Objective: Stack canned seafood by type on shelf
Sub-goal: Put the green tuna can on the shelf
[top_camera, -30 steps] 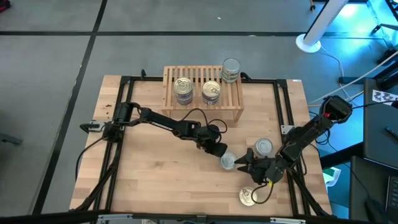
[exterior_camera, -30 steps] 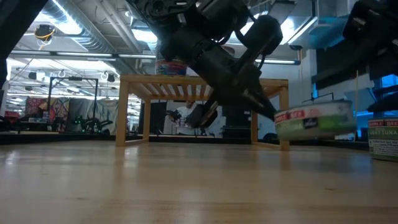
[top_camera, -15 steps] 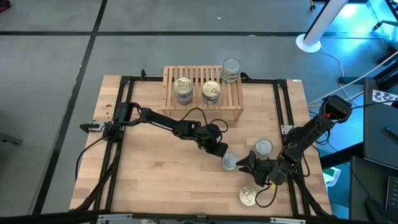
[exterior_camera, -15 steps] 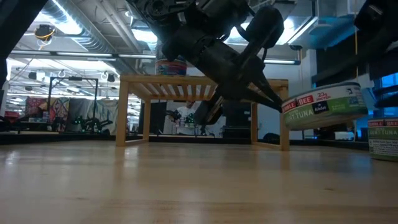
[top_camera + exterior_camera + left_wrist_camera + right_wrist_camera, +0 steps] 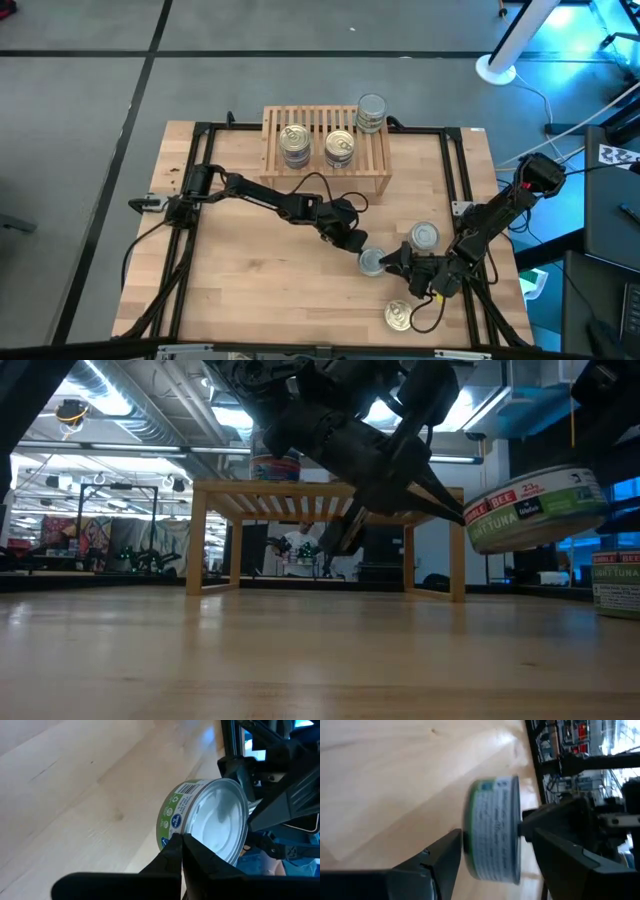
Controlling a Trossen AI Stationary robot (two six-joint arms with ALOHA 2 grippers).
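The held can (image 5: 371,262) is a short tin with a silver lid and a green-white label. It hangs tilted above the tabletop in the low view (image 5: 535,508). My left gripper (image 5: 357,250) is shut on it. My right gripper (image 5: 394,262) is open, one finger facing the can's lid and one facing its base (image 5: 492,835); I cannot tell whether they touch. The light-wood shelf (image 5: 325,175) carries two gold-lidded stacks (image 5: 293,140) (image 5: 340,147) and a silver-lidded stack (image 5: 371,112). My left gripper pinches the can's rim (image 5: 184,822), where the label meets the silver lid, between its two fingertips (image 5: 172,845). The fingers slant down from the table's left (image 5: 440,500). The can hangs off their tips, lifted clear of the table and tilted.
A silver-lidded can (image 5: 424,236) stands on the table just beyond my right gripper, and a gold-lidded can (image 5: 398,317) stands near the front edge. A black frame (image 5: 455,170) runs around the work area. Bare wood lies at the table's left (image 5: 240,270).
My left gripper has risen with the can. The can has gone from low and level to lifted higher and tilted, and has drifted slightly toward the table's right. My right gripper has barely moved, and is open as wide as before.
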